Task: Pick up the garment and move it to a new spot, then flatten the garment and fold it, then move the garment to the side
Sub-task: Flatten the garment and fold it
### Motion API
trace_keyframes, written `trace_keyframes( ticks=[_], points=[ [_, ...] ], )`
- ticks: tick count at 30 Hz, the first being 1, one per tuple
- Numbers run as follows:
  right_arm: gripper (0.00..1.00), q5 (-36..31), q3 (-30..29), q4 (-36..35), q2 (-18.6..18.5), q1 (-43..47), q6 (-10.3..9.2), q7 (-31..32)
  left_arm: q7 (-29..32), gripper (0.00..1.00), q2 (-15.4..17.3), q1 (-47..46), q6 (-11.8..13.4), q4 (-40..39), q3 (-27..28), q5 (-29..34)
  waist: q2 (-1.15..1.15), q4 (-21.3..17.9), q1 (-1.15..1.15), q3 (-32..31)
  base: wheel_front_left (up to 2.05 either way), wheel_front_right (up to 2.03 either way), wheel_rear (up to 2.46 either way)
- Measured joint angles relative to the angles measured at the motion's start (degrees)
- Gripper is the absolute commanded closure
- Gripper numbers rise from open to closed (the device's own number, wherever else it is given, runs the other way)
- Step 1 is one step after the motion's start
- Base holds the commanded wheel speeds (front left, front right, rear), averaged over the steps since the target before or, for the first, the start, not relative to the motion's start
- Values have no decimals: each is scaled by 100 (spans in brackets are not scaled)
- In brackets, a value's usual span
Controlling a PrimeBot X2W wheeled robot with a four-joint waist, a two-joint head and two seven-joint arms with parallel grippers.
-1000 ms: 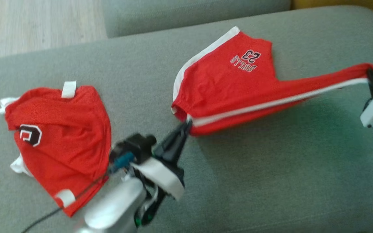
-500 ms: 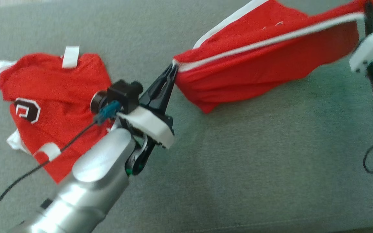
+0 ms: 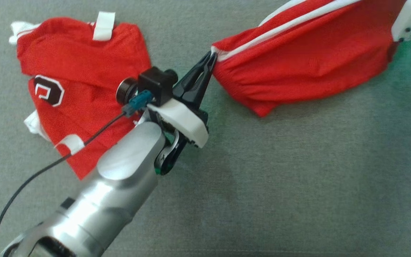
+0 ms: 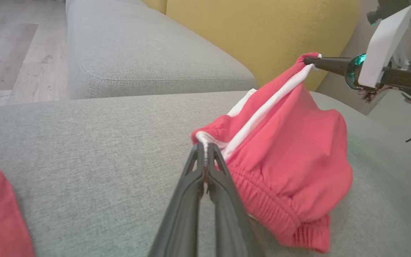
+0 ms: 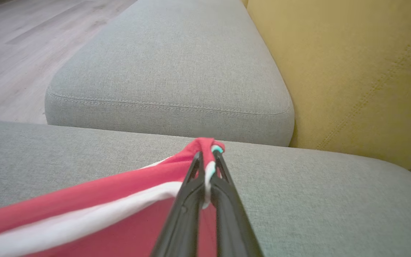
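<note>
Two grippers, fingers pressed together on both, each pinching one end of the red shorts (image 3: pixel 298 67).

Left gripper (image 3: pixel 211 57): tips clamp the corner where the white side stripe (image 4: pixel 262 110) meets the gathered elastic edge.

Right gripper (image 5: pixel 207 155): tips nip the other end of the same stripe, with a small fold of red cloth bunched over them.

Shorts hang stretched between the two over the right half of the grey sofa cushion (image 3: pixel 262 178). Stripe edge is taut on top and the body sags below. The lowest fold looks to touch the cushion; contact uncertain.

Around, from the left: a second red garment (image 3: pixel 80 78) lies crumpled on the cushion, white tabs at its edges, well apart from the shorts. The silver left forearm (image 3: pixel 120 189) covers its near right corner and a black cable (image 3: pixel 30 178) crosses it. Farther off are the wood floor (image 5: pixel 20 43), another grey cushion (image 5: pixel 173 71), then the yellow backrest (image 5: pixel 351 71).

Markings: a black-and-white block emblem (image 3: pixel 48 94) on the left garment, character not legible.
</note>
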Motion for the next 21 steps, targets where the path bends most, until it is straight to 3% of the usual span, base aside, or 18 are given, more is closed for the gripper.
trace_keyframes(
  ticks=[4, 5, 6, 15, 21],
  points=[
    [100, -319, -203, 361, -126, -275, 0, -71, -51, 100, -88, -215, -45, 120, -4, 1, 0, 148, 0, 191, 0, 0, 0],
    [51, -450, -279, 417, -156, -321, 0, -113, -52, 97, -121, -255, -44, 153, -5, 1, 0, 182, 0, 229, 0, 0, 0],
    [0, -573, -353, 461, -170, -353, 0, -155, -70, 0, -160, -289, -44, 203, -12, 2, 0, 212, 0, 263, 0, 0, 0],
    [0, -1213, -1274, 714, -81, -567, 0, -723, -307, 0, -208, -374, 231, 526, 9, 153, 0, 233, -1, 205, 0, 0, 0],
    [0, -1213, -1681, 834, 135, -480, 0, -1466, -469, 0, -136, -357, 479, 539, 200, 301, 0, 156, -1, -184, 0, 0, 0]
  ],
)
